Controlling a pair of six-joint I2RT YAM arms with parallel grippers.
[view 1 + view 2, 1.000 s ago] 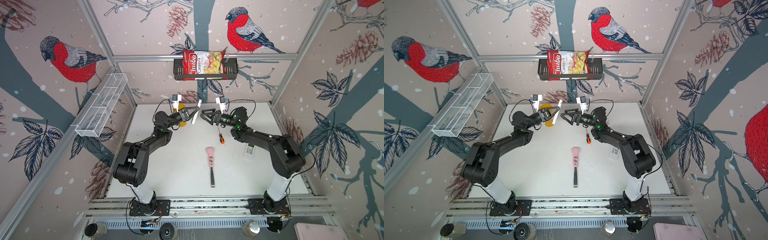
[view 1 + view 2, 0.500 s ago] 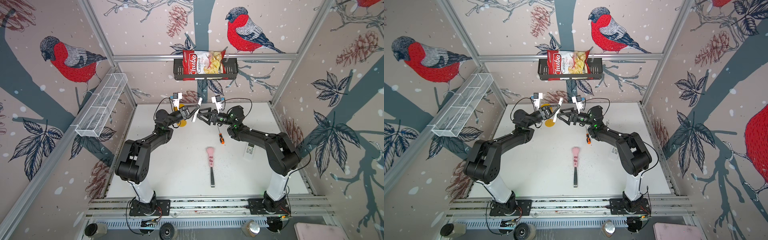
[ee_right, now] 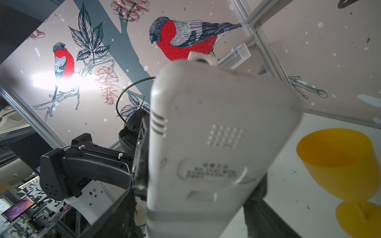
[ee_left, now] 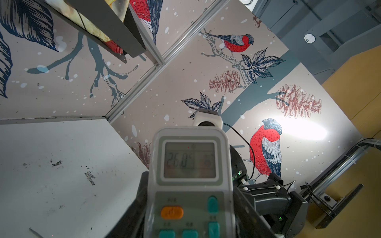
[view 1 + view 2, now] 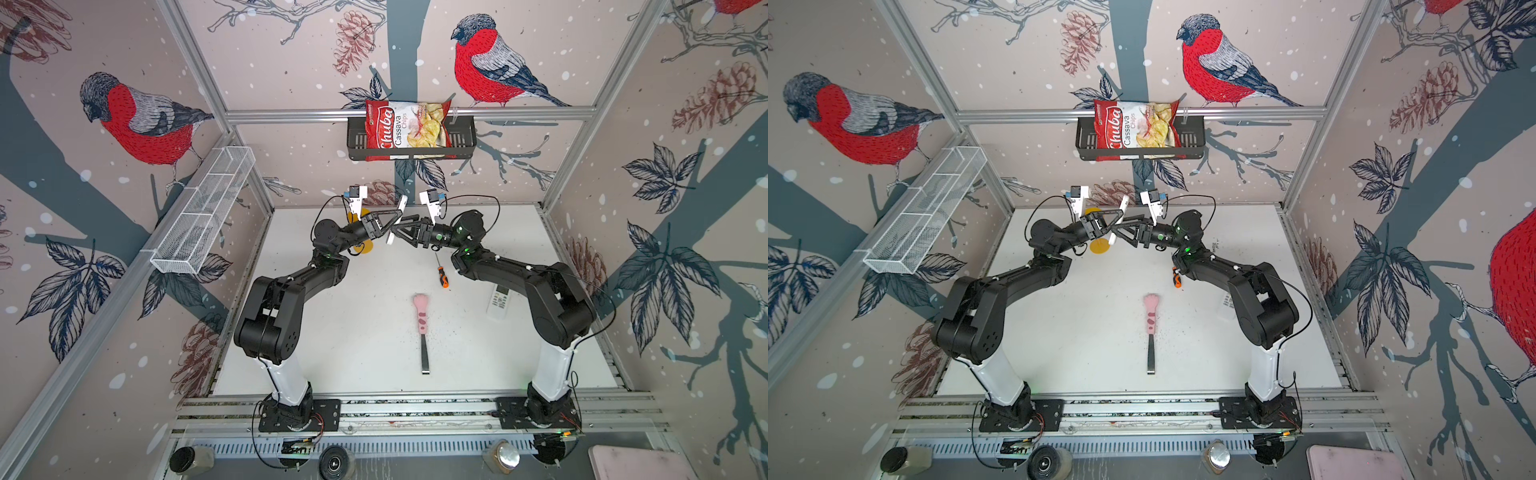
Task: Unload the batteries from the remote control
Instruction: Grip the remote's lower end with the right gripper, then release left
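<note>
A white remote control (image 5: pixel 397 220) (image 5: pixel 1117 224) is held up above the back middle of the table. My left gripper (image 5: pixel 388 224) (image 4: pixel 189 208) is shut on its lower half. The button side and lit display (image 4: pixel 189 160) face the left wrist camera. My right gripper (image 5: pixel 401 230) (image 3: pixel 191 216) meets it from the other side, facing the remote's plain back (image 3: pixel 216 123). Its jaws straddle the remote's sides, with a thin gap showing on one side. No batteries are in view.
An orange-and-black screwdriver (image 5: pixel 441 276) (image 5: pixel 1177 278) and a pink-handled tool (image 5: pixel 422 320) lie mid-table. A second white remote (image 5: pixel 498 301) lies by the right arm. A yellow goblet (image 3: pixel 340 164) (image 5: pixel 361 245) stands under the grippers. A black basket (image 5: pixel 461 141) with a chips bag hangs behind.
My right gripper has moved left up to the remote, and its jaws have narrowed around it. The left gripper keeps its hold and has shifted only slightly.
</note>
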